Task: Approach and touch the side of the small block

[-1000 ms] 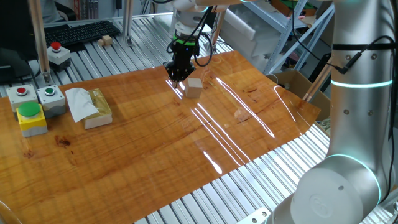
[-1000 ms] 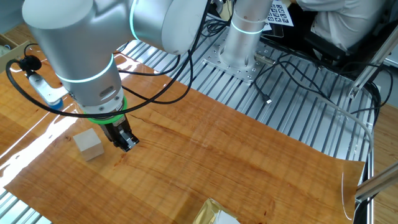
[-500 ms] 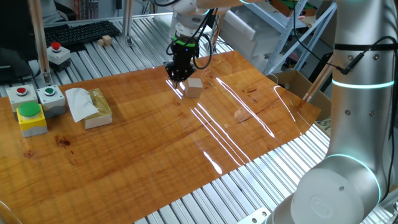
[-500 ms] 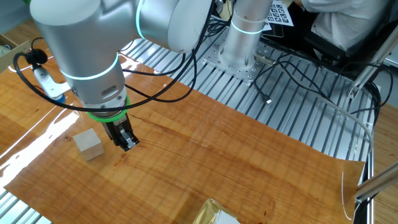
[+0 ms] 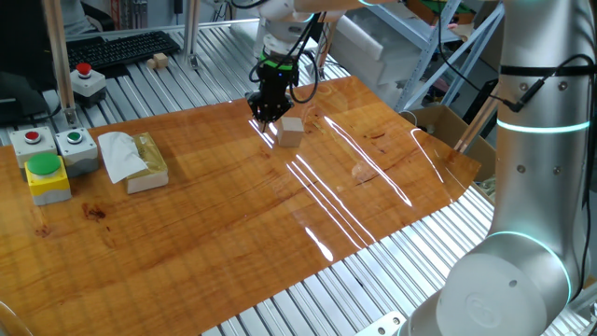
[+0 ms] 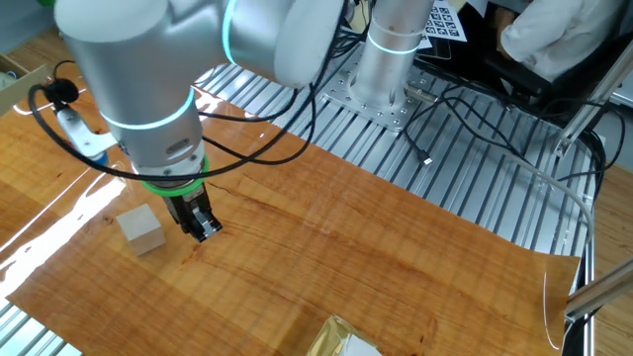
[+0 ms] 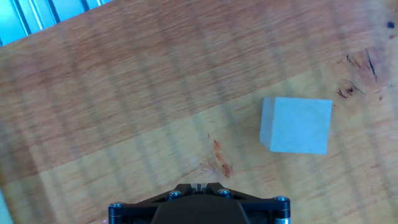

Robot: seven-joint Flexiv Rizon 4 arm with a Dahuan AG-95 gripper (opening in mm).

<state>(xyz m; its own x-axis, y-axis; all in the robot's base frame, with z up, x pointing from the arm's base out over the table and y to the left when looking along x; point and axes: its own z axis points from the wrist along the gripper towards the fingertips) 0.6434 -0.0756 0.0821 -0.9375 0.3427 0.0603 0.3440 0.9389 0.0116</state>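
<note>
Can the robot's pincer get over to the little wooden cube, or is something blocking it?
Probably yes. The pincer hangs just beside the small pale beige wooden cube, apart from it, with only bare wooden tabletop between them. Nothing stands in the way.

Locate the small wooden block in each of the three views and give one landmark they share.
One fixed view: small block, upper centre, just right of the hand.
Other fixed view: block at left, left of the hand.
Hand view: block right of centre.
Shared landmark: the wooden tabletop.
</note>
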